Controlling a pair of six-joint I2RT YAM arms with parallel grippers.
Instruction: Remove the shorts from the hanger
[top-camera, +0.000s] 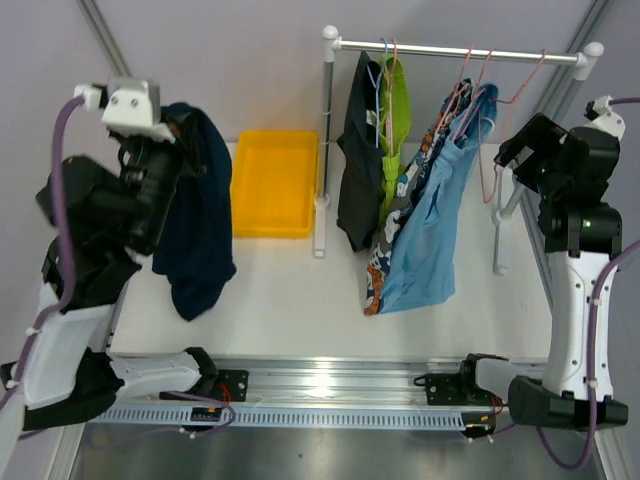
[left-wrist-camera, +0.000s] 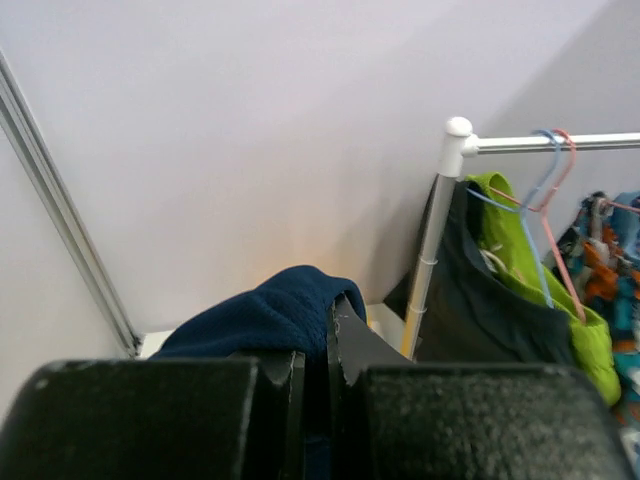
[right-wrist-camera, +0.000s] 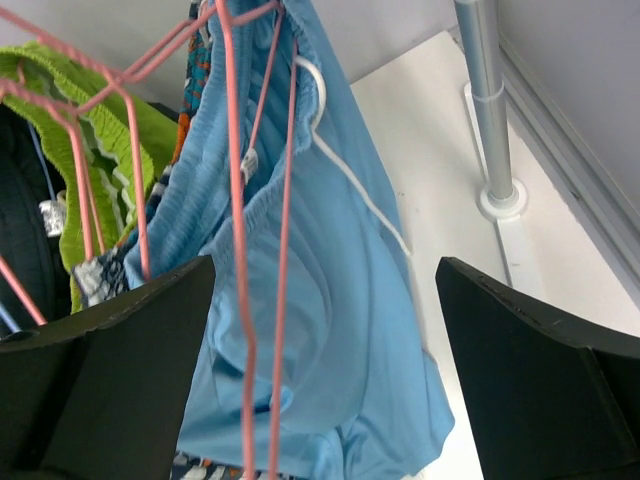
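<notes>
The left gripper (left-wrist-camera: 315, 345) is clamped on the navy shorts (left-wrist-camera: 262, 312), a thick, fleecy fold bulging up between its 2 matte black fingers. In the top view the rest of that pair hangs limp from the raised arm over the left side of the table (top-camera: 290, 290). The right gripper (right-wrist-camera: 325, 300) stands spread wide and holds nothing, its 2 blunt black fingers to either side of the light blue shorts (right-wrist-camera: 370, 380). These are thin, smooth cloth with a gathered waistband and a white drawcord, hung on a slim pink wire hanger (right-wrist-camera: 240, 250). Left of them on the rack hang the patterned orange, teal and white shorts (top-camera: 378, 270), the lime green shorts (top-camera: 398, 110) with a ruffled waistband, and the charcoal-black shorts (top-camera: 358, 170). The white tubular rail (top-camera: 460, 50) has rounded end caps and rests on 2 posts. A yellow plastic tray (top-camera: 240, 180), rectangular and shallow, sits between the rack and the navy pair. The tabletop is flat matte white, with plain pale walls behind it.
</notes>
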